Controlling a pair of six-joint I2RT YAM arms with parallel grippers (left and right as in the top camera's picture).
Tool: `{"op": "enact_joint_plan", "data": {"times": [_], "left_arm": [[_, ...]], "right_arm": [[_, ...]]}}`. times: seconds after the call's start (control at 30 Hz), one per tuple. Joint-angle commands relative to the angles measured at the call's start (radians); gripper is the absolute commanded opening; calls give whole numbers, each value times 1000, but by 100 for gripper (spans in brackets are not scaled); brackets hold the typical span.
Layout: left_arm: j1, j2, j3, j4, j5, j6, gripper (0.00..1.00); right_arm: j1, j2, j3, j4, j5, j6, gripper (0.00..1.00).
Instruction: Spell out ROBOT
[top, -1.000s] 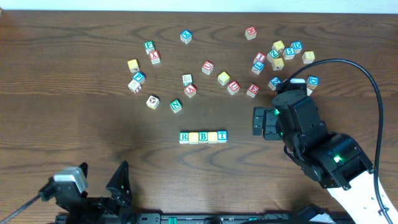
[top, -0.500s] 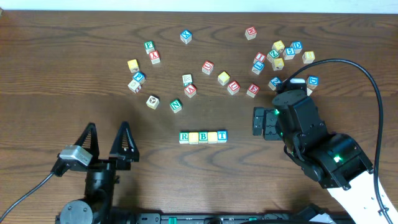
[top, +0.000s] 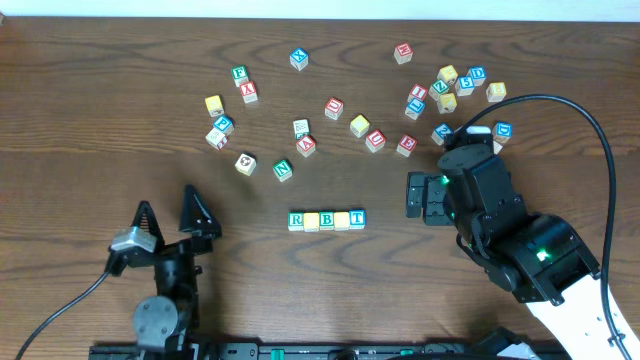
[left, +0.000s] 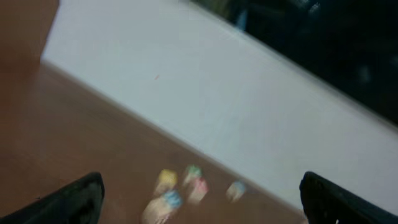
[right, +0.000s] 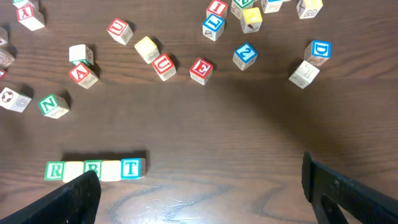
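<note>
Left gripper: jaws spread wide and holding nothing, about mid-table, left of the row.
Right gripper: jaws spread wide and empty, to the right of T, not touching it.
Row: R, yellow cube, B, second yellow cube and T, side by side mid-table.
Around: N cube lies behind R. Loose cubes are scattered farther back, thickest at the right.

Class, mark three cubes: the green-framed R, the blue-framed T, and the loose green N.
R cube (top: 296, 220), overhead view, centre of its lettered top face.
T cube (top: 357, 218), overhead view, centre of its lettered top face.
N cube (right: 50, 104), right wrist view, its lettered top face.
</note>
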Motion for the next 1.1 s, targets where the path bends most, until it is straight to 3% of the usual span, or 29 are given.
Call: {"op": "enact_joint_plan", "data": {"times": [0.0, 0.13, 1.07], "left_arm": [[6, -9, -8, -79, -43, 3, 99], [6, -9, -8, -250, -42, 3, 99], [6, -6, -8, -249, 7, 41, 98]], "right_arm": [[-4, -4, 0, -2, 5, -7, 99], [-4, -4, 0, -2, 5, -7, 99], [-4, -4, 0, -2, 5, -7, 99]]}}
